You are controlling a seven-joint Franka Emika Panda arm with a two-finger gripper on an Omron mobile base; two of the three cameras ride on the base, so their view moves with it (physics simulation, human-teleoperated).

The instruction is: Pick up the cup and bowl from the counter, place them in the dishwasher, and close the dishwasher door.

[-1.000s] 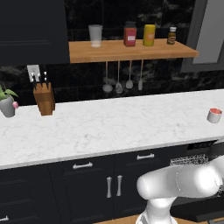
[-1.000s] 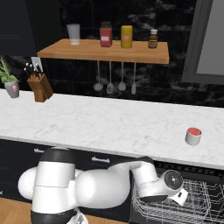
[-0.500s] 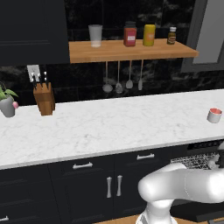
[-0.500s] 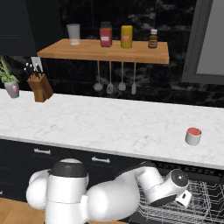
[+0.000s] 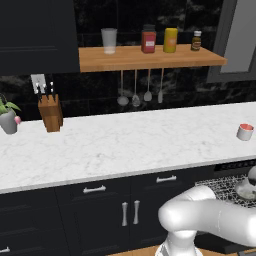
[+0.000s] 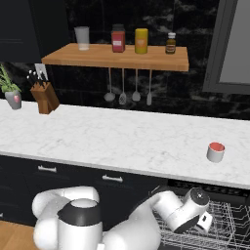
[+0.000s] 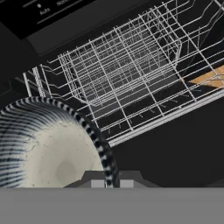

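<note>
Two task items logged. Bowl (image 7: 48,148), striped rim: being carried by the end effector (image 7: 112,183), jaws nearly closed on its rim, now lowering farther over the dishwasher (image 6: 215,229) wire rack than a second ago, so release is judged imminent. Cup (image 6: 215,152): sitting near the countertop's (image 6: 112,139) right front edge, awaiting pickup.
</note>
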